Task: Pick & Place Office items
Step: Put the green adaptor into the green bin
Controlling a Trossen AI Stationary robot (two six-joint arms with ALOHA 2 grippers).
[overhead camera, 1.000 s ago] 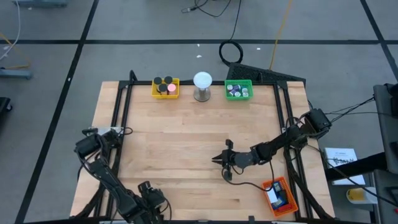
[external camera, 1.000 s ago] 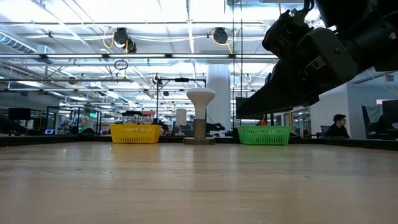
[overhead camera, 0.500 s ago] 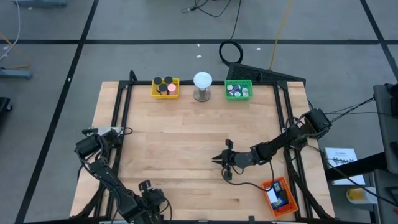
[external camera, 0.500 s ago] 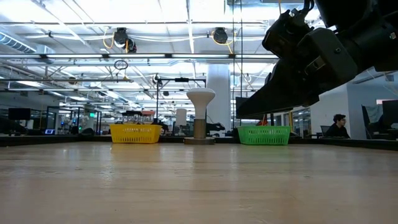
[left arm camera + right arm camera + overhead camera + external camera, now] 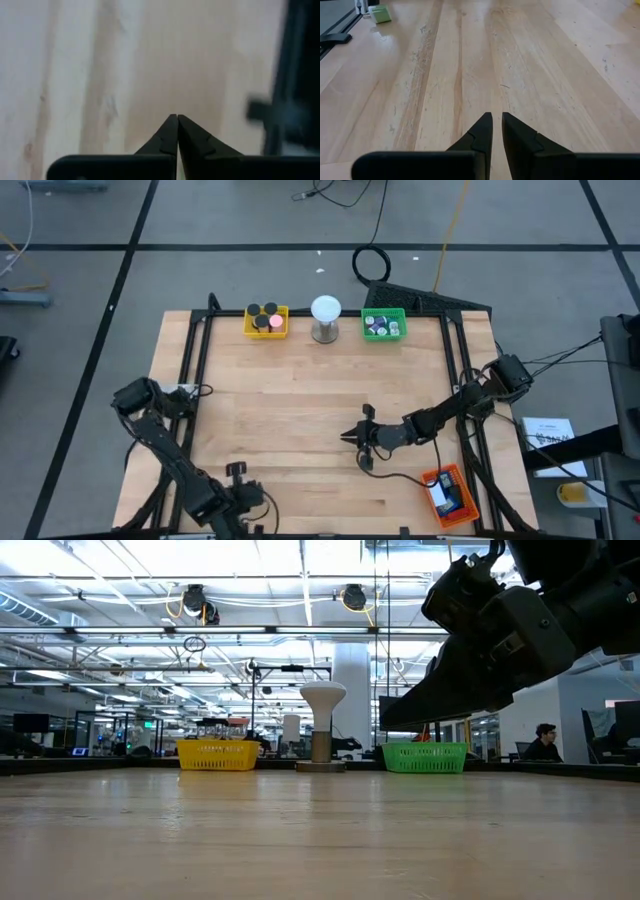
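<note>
The office items lie in three trays. Black caps and a pink disc fill the yellow tray (image 5: 266,320), small rolls the green tray (image 5: 383,325), both at the far edge. Blue and white blocks sit in the orange tray (image 5: 448,493) at the near right. My left gripper (image 5: 236,472) hangs over the near left corner, pointing steeply down, shut with nothing between its fingers (image 5: 177,120). My right gripper (image 5: 350,436) stands over the bare middle of the table, pointing toward the left edge. Its fingers (image 5: 497,117) are shut but for a narrow slit and hold nothing.
A white ball on a metal stand (image 5: 325,318) stands between the two far trays. A small pale green block (image 5: 380,14) lies at the table's near edge, toward the left, by the black frame rail (image 5: 195,380). Cables run by the orange tray. Bare wood (image 5: 290,410) lies between the arms.
My left arm has risen; its gripper has come up off the near left corner and shifted a little toward the far edge, the wrist rolling. My right arm has kept still.
</note>
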